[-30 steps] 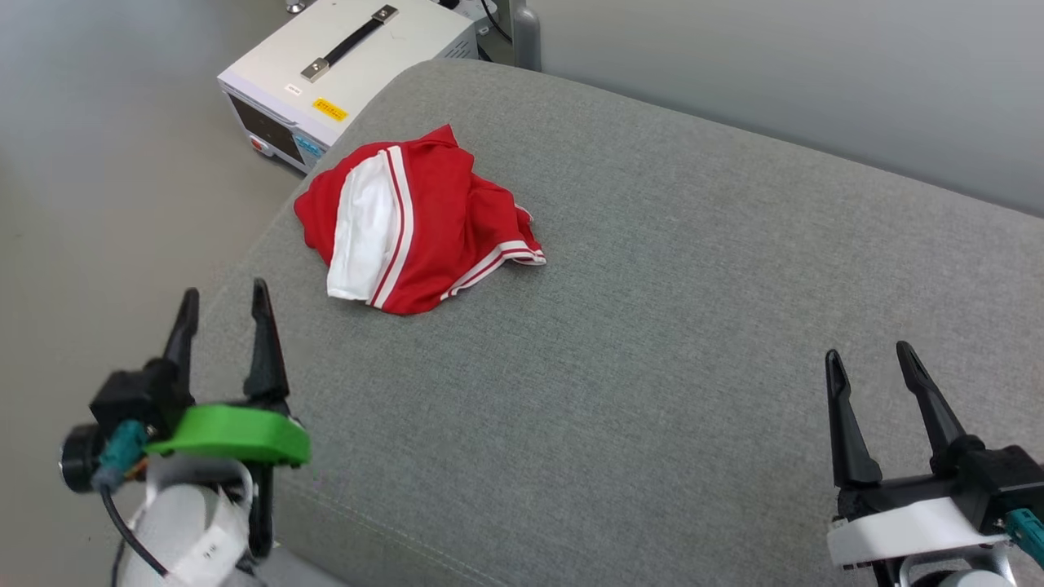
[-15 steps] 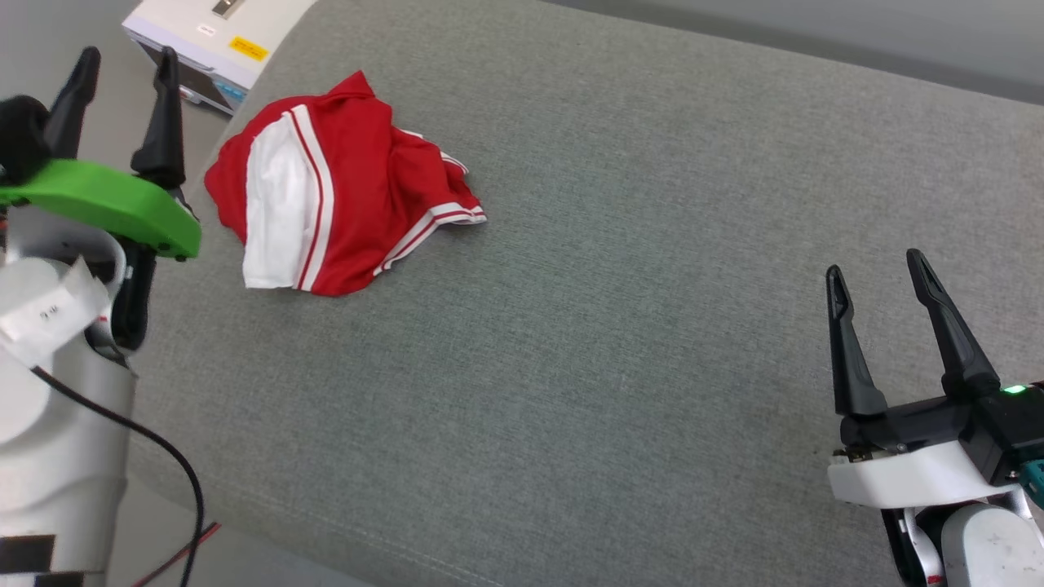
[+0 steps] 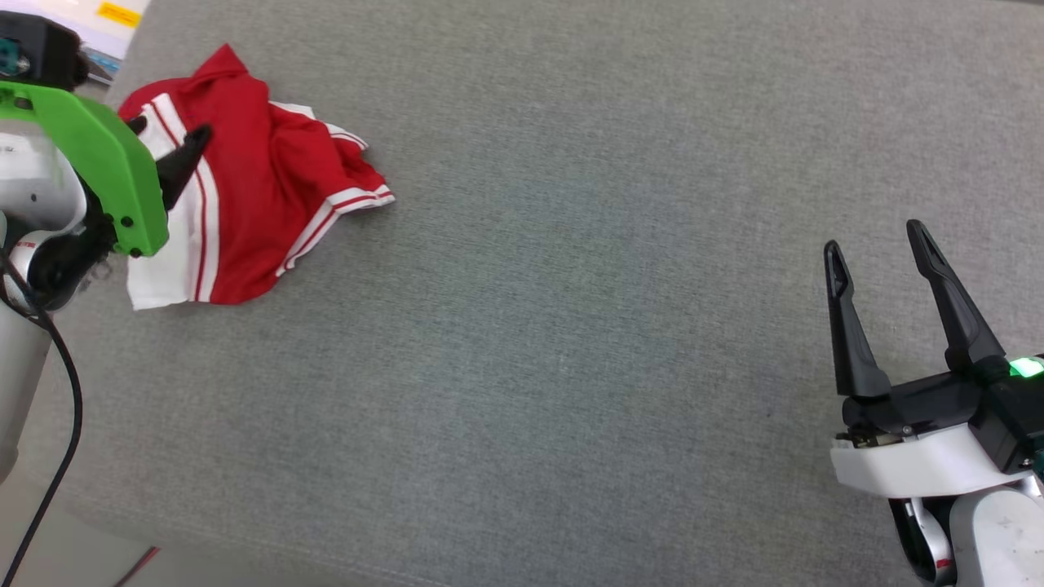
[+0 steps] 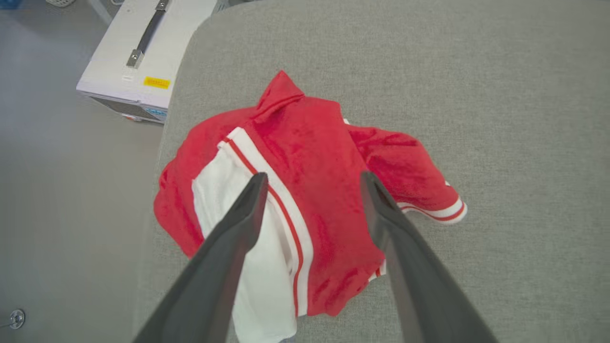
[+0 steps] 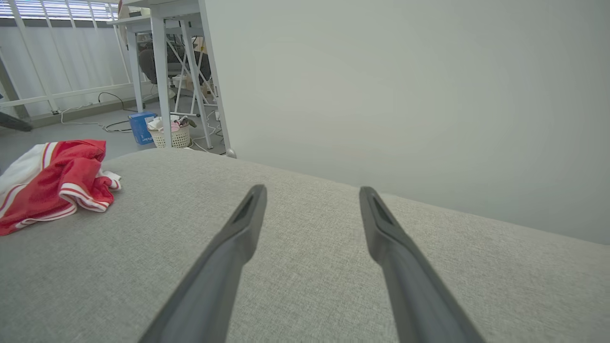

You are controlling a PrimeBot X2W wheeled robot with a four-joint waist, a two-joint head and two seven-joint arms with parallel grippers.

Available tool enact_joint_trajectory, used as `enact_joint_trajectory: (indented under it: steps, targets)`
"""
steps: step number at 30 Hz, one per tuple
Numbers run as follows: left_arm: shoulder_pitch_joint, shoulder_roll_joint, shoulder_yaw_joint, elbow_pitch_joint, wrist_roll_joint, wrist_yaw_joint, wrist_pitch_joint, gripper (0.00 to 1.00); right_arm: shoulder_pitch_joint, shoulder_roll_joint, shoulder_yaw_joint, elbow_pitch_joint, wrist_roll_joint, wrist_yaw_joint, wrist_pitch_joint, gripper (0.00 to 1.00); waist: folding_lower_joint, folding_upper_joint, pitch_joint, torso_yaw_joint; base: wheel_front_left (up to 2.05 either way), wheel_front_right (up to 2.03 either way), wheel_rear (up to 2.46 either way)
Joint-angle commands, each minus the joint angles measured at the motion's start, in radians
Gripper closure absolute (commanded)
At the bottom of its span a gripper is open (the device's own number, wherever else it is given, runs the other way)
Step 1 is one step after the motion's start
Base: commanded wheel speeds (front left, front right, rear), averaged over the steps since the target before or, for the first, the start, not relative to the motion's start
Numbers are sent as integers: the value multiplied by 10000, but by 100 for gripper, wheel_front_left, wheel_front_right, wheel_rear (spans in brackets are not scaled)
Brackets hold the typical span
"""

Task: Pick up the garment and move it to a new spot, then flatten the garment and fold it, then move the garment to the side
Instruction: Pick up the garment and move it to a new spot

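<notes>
Since the earlier frame, the left gripper (image 4: 313, 175) has been carried from the near side of the garment (image 3: 261, 187) to a place directly over it. The head camera has also been tipped down, so the garment's shift in that view is not to be read as a move of the cloth. The garment is seen crumpled in a heap on the grey cushion (image 3: 571, 326), red body uppermost, with a white sleeve (image 4: 214, 200) and its striped trim turned up. The left jaws are held wide apart with nothing gripped, straddling the striped seam; whether their tips are touching the cloth cannot be told. The right gripper (image 3: 873, 236) is kept well apart from the garment, its jaws likewise spread wide and empty. The first step, the pick-up, is judged to be in hand. Next, a descent into the cloth and a closing on a thick fold would be called for, so that the whole heap is lifted rather than one layer dragged.
</notes>
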Motion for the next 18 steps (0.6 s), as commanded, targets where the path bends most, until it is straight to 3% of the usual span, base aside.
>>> enact_joint_trajectory:
  steps: [1,8,18]
  targets:
    - [-252,93,-166,62,-346,-28,312,0,-198,-65,4,-60,83,-7,-47,0,-1,0,384,-341,0,0,0]
    - [-390,317,-1259,298,-962,-28,1514,0,-372,-168,-61,-141,139,-7,-47,0,-1,0,858,-613,0,0,0]
    - [-227,-199,-2352,1885,-1350,-28,2085,0,-652,-193,26,-99,187,-7,-47,0,-1,0,1290,-782,0,0,0]
